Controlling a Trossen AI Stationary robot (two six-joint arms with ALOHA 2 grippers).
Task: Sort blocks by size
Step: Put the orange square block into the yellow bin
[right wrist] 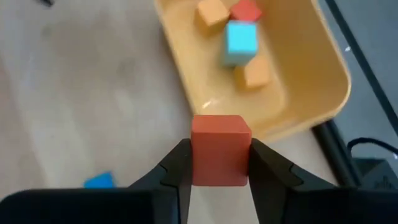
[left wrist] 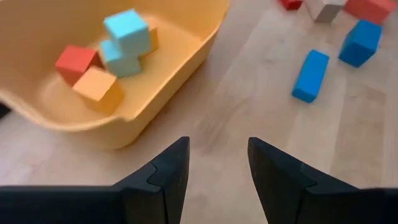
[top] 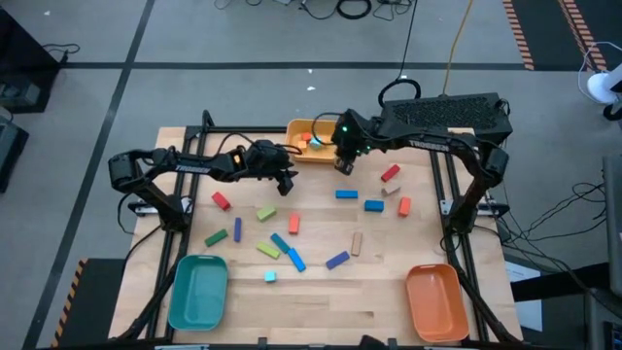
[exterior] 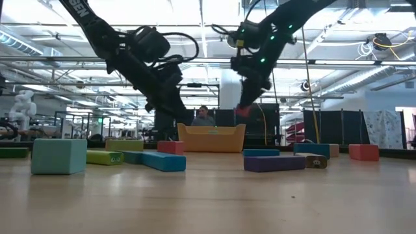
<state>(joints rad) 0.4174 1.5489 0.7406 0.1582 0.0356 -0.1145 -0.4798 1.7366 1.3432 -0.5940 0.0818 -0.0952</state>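
My right gripper [right wrist: 221, 171] hangs above the table just in front of the yellow tray [top: 303, 154], shut on a small red cube [right wrist: 221, 149], which also shows in the low view [exterior: 242, 110]. The tray [right wrist: 311, 93] holds several small cubes, teal [right wrist: 240, 41], red and orange. My left gripper [left wrist: 217, 165] stands open and empty over bare table beside the tray's left end [left wrist: 155, 106]. Many blocks lie flat on the table, among them a blue brick [top: 346, 193], a red one [top: 221, 200] and a green one [top: 265, 212]. My right gripper pinches the red cube by two opposite sides [right wrist: 199, 163] between its two fingers [right wrist: 175, 169]. The fingers come from above, slanting down. The cube is lifted clear of the table, its top face level and showing past the fingertips.
A teal tray [top: 198, 290] stands at the near left and an orange tray [top: 435, 299] at the near right. Loose blocks are scattered over the table's middle. The two arms are close together near the yellow tray. A person sits in the room beyond the table [exterior: 204, 117].
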